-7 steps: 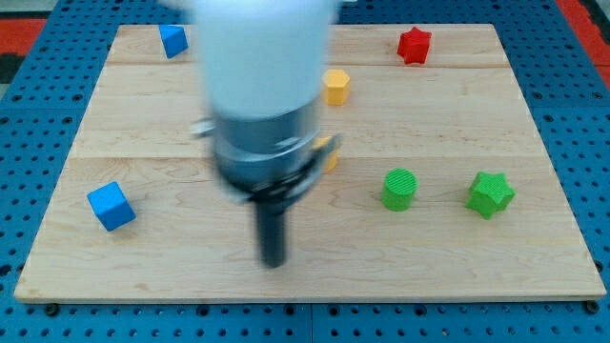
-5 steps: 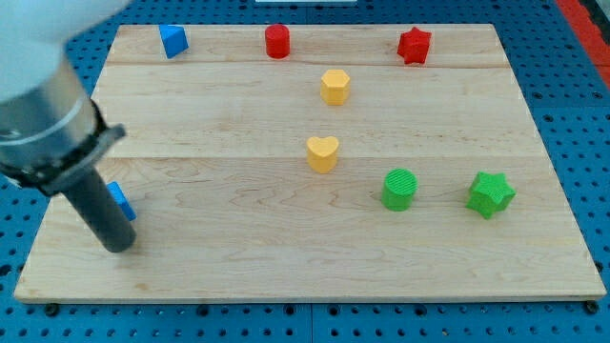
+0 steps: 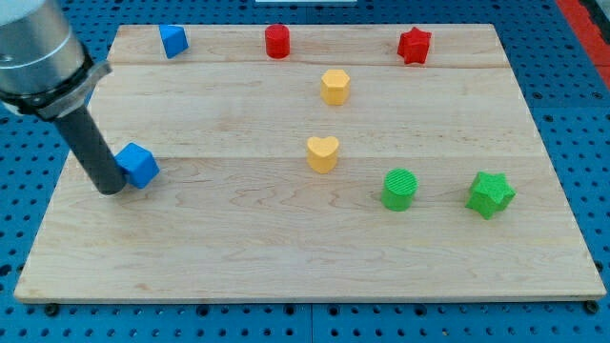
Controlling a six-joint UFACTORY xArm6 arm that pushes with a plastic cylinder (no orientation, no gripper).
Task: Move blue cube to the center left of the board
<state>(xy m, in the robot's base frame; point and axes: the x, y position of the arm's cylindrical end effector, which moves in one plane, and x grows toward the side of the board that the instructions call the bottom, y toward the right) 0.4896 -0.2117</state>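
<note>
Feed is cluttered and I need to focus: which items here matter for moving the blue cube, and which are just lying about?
In the job:
blue cube, at centre left
my tip, against its left side
wooden board

Lying about:
blue block
red cylinder
red star
yellow hexagon
yellow heart
green cylinder
green star

The blue cube (image 3: pixel 139 165) is a small solid block resting flat on the wooden board (image 3: pixel 286 248), at the view's left side, about mid-height.

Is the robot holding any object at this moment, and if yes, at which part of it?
Nothing is held. The arm ends in a plain rod; my tip stands against the blue cube on its left side in the view, able only to push it.
</note>
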